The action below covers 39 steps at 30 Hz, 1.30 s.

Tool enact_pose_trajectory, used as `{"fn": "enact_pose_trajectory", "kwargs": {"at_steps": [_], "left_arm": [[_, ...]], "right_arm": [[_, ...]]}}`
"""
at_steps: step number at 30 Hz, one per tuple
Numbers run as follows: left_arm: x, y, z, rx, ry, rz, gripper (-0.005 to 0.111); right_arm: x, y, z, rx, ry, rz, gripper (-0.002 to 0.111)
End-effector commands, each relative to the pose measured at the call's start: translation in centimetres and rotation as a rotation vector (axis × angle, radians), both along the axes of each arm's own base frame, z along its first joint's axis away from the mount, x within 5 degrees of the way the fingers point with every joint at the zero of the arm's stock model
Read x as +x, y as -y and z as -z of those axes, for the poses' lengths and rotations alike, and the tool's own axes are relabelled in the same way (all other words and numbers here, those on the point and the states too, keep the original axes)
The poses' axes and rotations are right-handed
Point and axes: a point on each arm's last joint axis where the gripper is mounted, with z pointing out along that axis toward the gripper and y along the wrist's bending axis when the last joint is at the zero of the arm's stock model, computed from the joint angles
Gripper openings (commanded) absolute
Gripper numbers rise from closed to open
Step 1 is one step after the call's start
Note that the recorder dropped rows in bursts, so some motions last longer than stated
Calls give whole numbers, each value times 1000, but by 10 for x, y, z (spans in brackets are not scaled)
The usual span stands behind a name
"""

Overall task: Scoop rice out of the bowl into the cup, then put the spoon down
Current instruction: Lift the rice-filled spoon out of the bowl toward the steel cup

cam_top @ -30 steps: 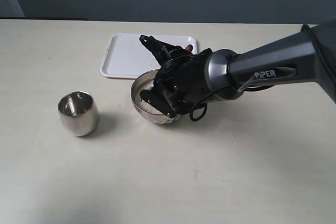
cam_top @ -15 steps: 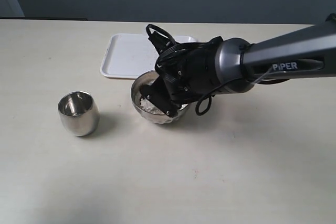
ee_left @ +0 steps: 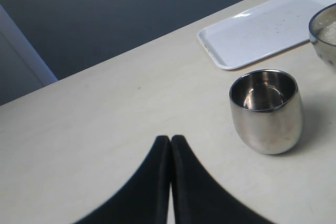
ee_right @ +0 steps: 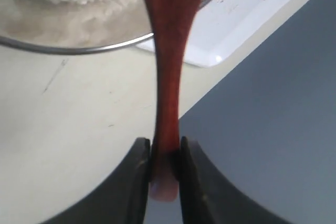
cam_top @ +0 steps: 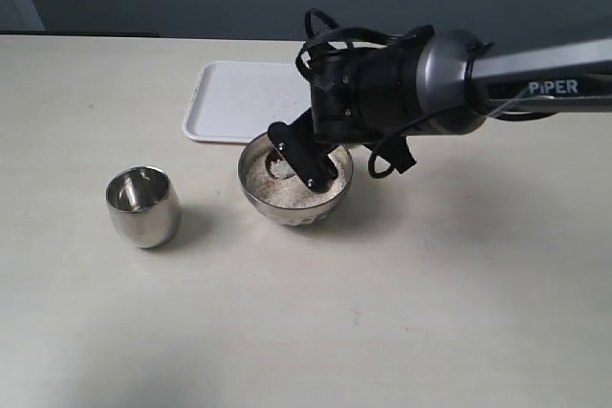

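The right hand (cam_top: 302, 157) hangs over the bowl (cam_top: 287, 213), its black fingers angled down into it, and the right wrist view shows both fingers clamped on the end of the spoon (ee_right: 168, 77), whose thin reddish-brown handle runs from between them towards the bowl's steel rim. The spoon's head is cut off at the edge of that view, so whether it carries grains cannot be told. The rice (cam_top: 271, 190) lies in the bowl as a pale, uneven heap. The bowl stands on the desk (cam_top: 402, 312) just in front of a white tray (cam_top: 234, 100), its far rim close to the tray's near edge. The cup (cam_top: 143, 205) stands upright on the desk, well apart from the bowl on the left of the exterior view, and its inside looks bare and shiny. The left hand (ee_left: 170, 145) hovers near the cup with its two fingers pressed together, holding nothing
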Motion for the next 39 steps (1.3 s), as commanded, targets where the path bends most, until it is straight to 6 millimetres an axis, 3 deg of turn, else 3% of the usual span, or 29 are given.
{"fn": "enact_pose_trajectory", "kwargs": {"at_steps": [1,8,18,28,39], "left_arm": [[-1,1,0,-4,8,11,0],[-1,1,0,-4,8,11,0],[-1,0,1,-2,4,9,0],[-1,0,1,-2,4,9,0],[-1,0,1,-2,4,9,0]], "right_arm": [[3,-9,-24,168,-83,153,-1],[-3,-35,-54,297,-95,152,-1],[-9,-55,-42,262,-75,83,-1],[2,-24,-29,186,-337,191,-1],[2,-25,-39,196,-346,169,-1]]}}
